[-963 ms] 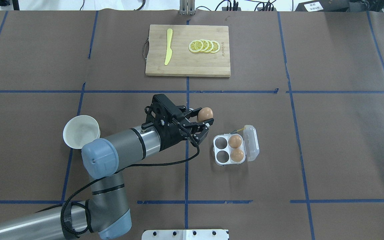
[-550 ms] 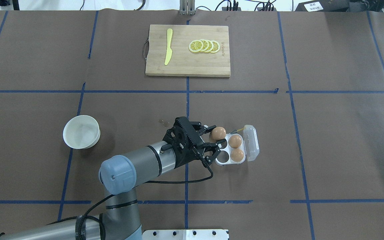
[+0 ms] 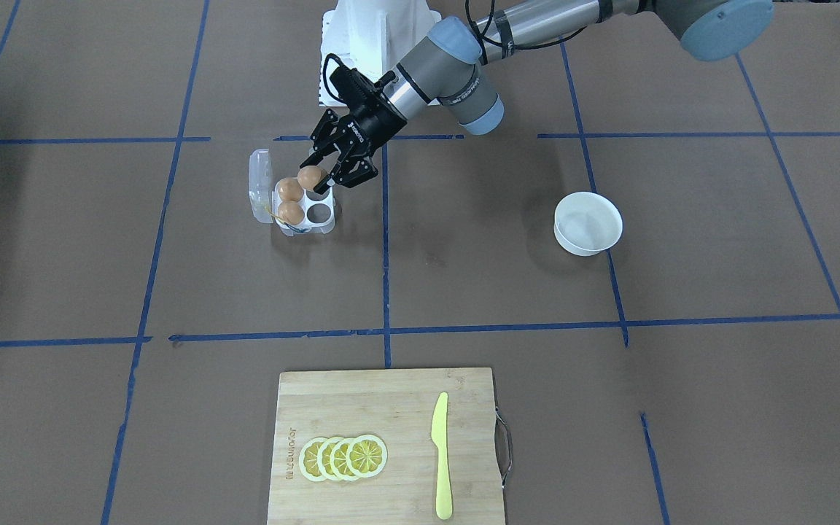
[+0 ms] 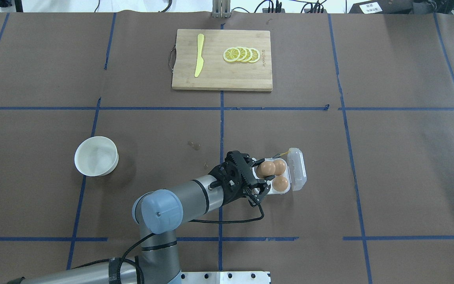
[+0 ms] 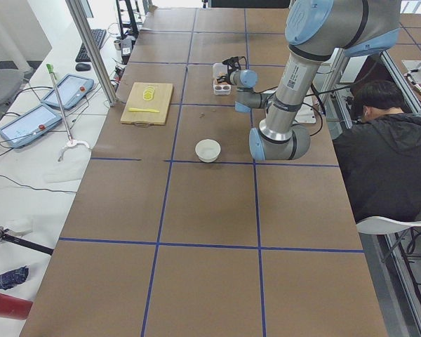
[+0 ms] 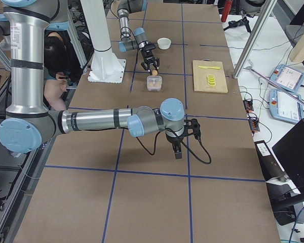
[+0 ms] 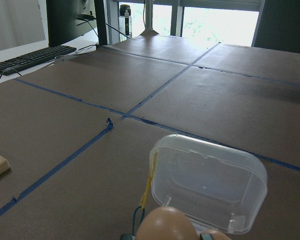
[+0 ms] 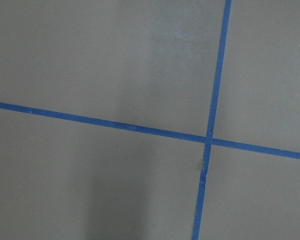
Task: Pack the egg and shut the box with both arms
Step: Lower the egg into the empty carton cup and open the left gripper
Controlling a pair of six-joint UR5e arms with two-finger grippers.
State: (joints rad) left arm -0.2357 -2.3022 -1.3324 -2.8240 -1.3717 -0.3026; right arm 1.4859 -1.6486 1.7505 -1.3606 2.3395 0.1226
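Note:
My left gripper [image 4: 261,176] is shut on an orange-brown egg [image 4: 265,169] and holds it just over the empty left-hand cells of the clear box [image 4: 287,191]; I cannot tell which cell. Two other brown eggs [image 4: 279,166] sit in the box's right-hand cells. The transparent lid [image 4: 297,169] lies open to the right, with a yellow string [image 7: 149,182] at its hinge. In the front-facing view the held egg [image 3: 311,177] is above the box [image 3: 320,214]. My right gripper [image 6: 177,151] shows only in the right side view, low over bare table, so I cannot tell if it is open or shut.
A round white bowl [image 4: 96,156] stands left of the box. A wooden cutting board [image 4: 222,79] with lemon slices [image 4: 241,55] and a yellow knife [image 4: 199,55] lies at the far middle. Brown paper with blue tape lines [image 8: 210,140] covers the table.
My left gripper has carried the egg to the right and back toward the robot, from over bare table to over the box's left side. The box and bowl have not moved.

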